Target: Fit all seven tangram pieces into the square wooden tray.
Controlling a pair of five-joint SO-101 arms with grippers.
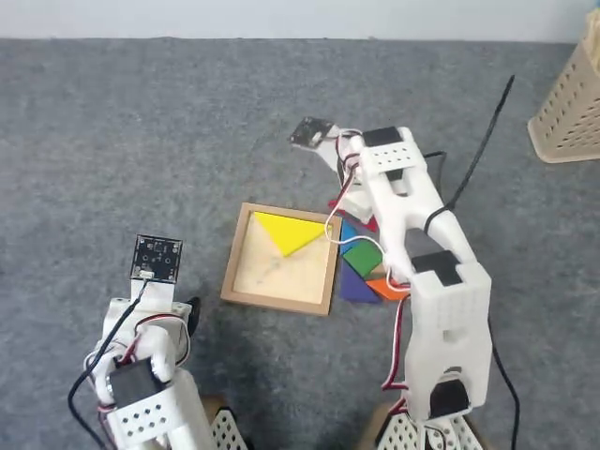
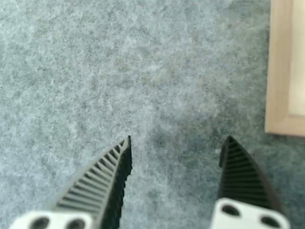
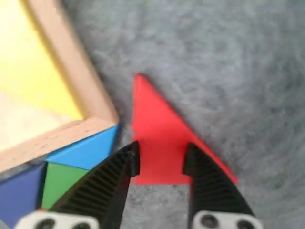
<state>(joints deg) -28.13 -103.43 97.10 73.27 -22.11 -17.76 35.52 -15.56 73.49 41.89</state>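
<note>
The square wooden tray [image 1: 236,251] lies mid-carpet with a yellow triangle [image 1: 286,232] in its far part. To the tray's right, blue [image 1: 349,232], green [image 1: 361,256], purple [image 1: 356,284] and orange [image 1: 389,289] pieces lie together under the right arm. In the right wrist view my right gripper [image 3: 159,160] is open just over the red triangle [image 3: 157,124], which lies flat on the carpet beside the tray corner [image 3: 102,114] and the blue piece [image 3: 88,150]. My left gripper [image 2: 178,140] is open over bare carpet, close to the tray's edge [image 2: 281,71].
A beige perforated basket [image 1: 572,103] stands at the far right edge. Black and white cables trail along the right arm [image 1: 412,216]. Grey carpet stretches wide on the left and behind the tray.
</note>
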